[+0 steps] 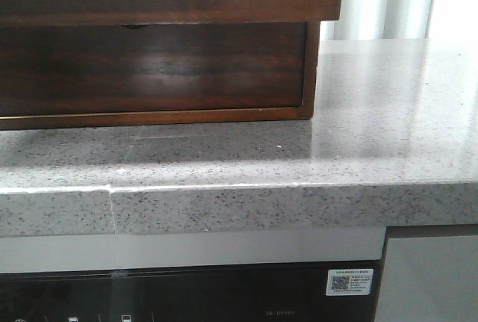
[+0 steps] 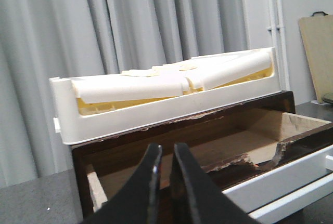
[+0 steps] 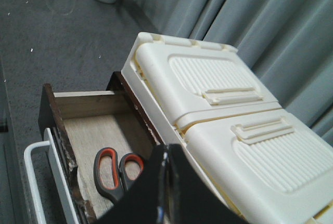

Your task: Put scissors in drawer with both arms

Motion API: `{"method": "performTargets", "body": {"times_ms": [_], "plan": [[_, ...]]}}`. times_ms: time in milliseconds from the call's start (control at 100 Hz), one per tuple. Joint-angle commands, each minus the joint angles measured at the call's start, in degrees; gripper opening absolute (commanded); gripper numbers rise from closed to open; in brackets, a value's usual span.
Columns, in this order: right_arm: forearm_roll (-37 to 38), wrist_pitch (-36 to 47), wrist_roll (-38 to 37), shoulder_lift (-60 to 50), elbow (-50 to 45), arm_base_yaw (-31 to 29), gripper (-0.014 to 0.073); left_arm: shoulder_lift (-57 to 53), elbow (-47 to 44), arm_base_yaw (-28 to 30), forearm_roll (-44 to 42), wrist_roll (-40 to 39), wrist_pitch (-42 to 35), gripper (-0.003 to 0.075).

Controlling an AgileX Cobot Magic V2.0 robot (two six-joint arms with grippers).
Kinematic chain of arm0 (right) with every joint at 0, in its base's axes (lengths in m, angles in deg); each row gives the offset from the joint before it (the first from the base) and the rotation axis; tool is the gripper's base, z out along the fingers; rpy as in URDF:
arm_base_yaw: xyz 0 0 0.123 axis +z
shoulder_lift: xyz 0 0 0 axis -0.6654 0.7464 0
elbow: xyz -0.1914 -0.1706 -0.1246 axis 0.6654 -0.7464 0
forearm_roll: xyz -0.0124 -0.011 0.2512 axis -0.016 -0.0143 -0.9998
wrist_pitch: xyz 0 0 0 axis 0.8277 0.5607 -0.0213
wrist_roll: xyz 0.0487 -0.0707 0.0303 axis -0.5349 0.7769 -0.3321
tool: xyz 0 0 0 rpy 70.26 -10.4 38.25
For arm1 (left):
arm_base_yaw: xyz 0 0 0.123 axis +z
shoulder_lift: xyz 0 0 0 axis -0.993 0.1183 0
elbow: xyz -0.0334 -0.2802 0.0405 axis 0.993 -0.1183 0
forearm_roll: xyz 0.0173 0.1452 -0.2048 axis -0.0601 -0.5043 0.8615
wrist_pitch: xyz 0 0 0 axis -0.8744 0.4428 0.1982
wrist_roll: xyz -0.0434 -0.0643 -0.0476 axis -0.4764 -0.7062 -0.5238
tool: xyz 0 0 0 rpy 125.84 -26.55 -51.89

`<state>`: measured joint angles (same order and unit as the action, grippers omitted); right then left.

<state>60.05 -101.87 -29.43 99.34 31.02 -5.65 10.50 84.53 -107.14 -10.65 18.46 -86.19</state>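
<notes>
A white QR-code sticker [image 1: 350, 281] on the appliance front [image 1: 224, 292]; its print is unreadable.

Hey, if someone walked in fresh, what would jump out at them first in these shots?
Probably the scissors, whose orange-lined handles lie inside the open drawer. Next, the big cream plastic box sitting on top of the dark wood cabinet. Both grippers hang above with fingers nearly together, holding nothing.
</notes>
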Motion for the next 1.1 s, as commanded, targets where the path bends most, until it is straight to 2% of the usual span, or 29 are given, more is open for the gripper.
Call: {"method": "performTargets", "body": {"times_ms": [0,120,220,420,510,770,1090], "plan": [[-2.3,13.5,-0.3,-8.5,-8.3,-0.1,-0.0114,-2.6,1.5,-0.4,2.8,-0.7,1.2,0.0004],[-2.3,26.4,-0.3,-18.3,-23.4,-0.1,-0.0115,-7.3,1.4,-0.4,3.7,-0.7,6.5,0.0004],[-2.5,33.0,-0.3,-27.1,-35.1,-0.1,-0.0115,-11.4,1.0,-0.4,3.7,-0.7,7.5,0.0004],[-10.0,35.3,-0.3,-44.7,-51.8,-0.1,-0.0115,-12.7,-1.7,-0.4,4.9,-0.7,8.7,0.0004],[-10.4,35.7,-0.3,-51.5,-57.4,-0.1,-0.0115,-12.7,-3.7,-0.4,4.9,-0.7,8.4,0.0004],[-10.4,35.9,-0.3,-67.5,-70.5,-0.1,-0.0115,-12.7,-8.8,-0.4,5.1,-0.7,8.2,0.0004],[-10.4,36.6,-0.3,-66.8,-73.0,-0.1,-0.0116,-12.7,-8.9,-0.4,5.6,-0.7,8.1,0.0004]]}}
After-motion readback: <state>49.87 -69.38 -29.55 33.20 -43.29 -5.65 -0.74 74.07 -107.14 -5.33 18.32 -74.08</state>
